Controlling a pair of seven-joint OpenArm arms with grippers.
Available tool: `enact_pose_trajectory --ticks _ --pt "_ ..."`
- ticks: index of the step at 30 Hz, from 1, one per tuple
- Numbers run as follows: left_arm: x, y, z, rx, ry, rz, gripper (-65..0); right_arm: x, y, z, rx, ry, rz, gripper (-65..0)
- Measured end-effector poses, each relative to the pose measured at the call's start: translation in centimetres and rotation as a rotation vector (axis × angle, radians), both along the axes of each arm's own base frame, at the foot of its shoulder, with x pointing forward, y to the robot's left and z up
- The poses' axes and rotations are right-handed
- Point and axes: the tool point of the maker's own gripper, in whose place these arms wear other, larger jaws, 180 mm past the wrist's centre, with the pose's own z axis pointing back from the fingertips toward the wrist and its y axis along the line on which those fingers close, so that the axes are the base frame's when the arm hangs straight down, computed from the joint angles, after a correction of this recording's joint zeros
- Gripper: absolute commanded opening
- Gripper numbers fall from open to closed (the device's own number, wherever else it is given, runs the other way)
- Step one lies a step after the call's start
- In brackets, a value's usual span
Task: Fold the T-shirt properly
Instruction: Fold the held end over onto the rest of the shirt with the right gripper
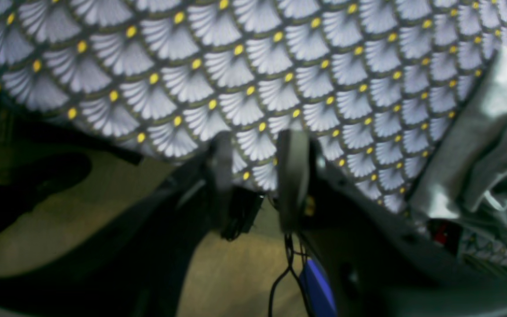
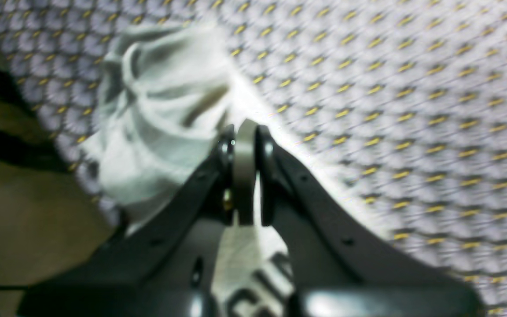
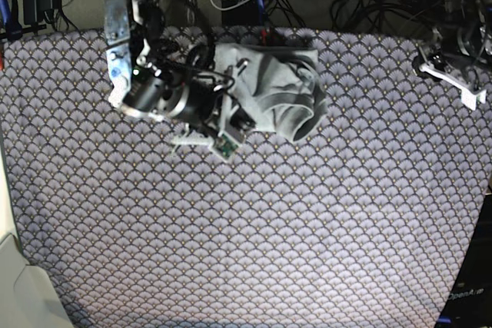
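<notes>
One T-shirt [image 3: 280,90], crumpled, lies at the bench's [image 3: 307,228] far edge, long axis indeterminate. Right fingers [image 2: 264,145] are clenched on its fabric, bulk ahead-left. Left fingers [image 1: 293,171] are released, T-shirt to their right.

The T-shirt [image 3: 277,90] is lying as a crumpled, bunched heap of light grey cloth, not spread flat. In the base view it is sitting toward 12 o'clock, just inside the far edge. Deep folds are running across it, and one rounded lobe is bulging toward 4 o'clock. In the right wrist view the T-shirt [image 2: 161,114] is showing pale, rumpled ridges at 10 o'clock, with black block lettering partly visible at 6 o'clock. In the left wrist view the T-shirt [image 1: 486,145] is showing at 3 o'clock as loose, overlapping folds.
</notes>
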Motion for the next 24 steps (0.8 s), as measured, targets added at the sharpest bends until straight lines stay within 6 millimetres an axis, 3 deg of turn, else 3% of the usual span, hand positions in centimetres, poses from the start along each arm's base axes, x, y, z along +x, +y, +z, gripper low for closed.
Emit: enact_pose_trajectory --ticks 3,10,17,24 --pt "0.0 0.0 0.0 0.001 -0.001 0.000 -47.1 -0.6 0.3 -1.0 0.000 0.033 0.008 -65.0" --pt "0.0 0.0 0.0 -0.001 -0.002 0.001 -47.2 -3.4 2.9 -3.9 -0.022 0.130 0.118 -65.0" --pt "0.0 0.0 0.0 0.000 -0.001 0.000 -47.2 -6.3 4.6 -3.9 -0.052 0.116 0.247 -65.0" --pt "0.1 0.0 0.0 0.000 -0.002 0.000 -47.2 -6.2 4.8 -2.1 -0.052 0.045 0.280 -65.0"
